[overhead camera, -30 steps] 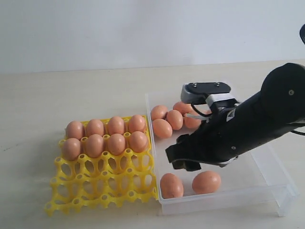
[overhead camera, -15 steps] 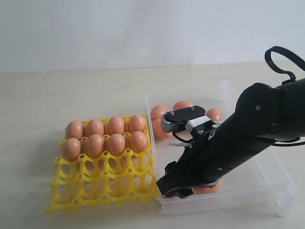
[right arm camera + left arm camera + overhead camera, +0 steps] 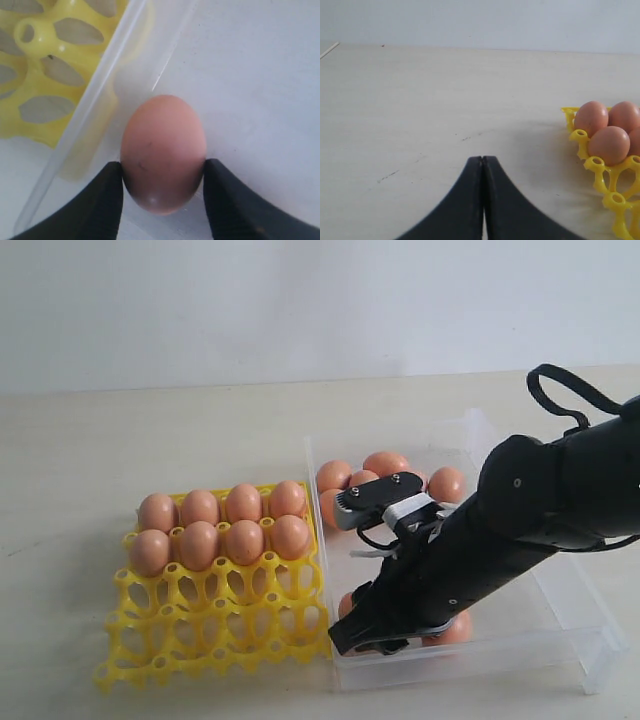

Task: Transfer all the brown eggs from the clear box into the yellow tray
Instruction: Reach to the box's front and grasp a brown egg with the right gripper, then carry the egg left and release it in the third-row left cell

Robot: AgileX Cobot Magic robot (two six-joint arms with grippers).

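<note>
Brown egg (image 3: 162, 152) on box (image 3: 470, 652) floor, near corner by tray (image 3: 215, 640); right end effector (image 3: 162, 175) has dropped, now pinching its sides; 9th transfer abt to start; left end effector (image 3: 483, 167) pressed together.

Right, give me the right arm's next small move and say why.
Probably lift straight up, slowly. The right hand presses both sides of the brown egg, which lies on the floor of the clear box close to the wall beside the yellow tray; rising first should clear that wall before carrying it across.
</note>
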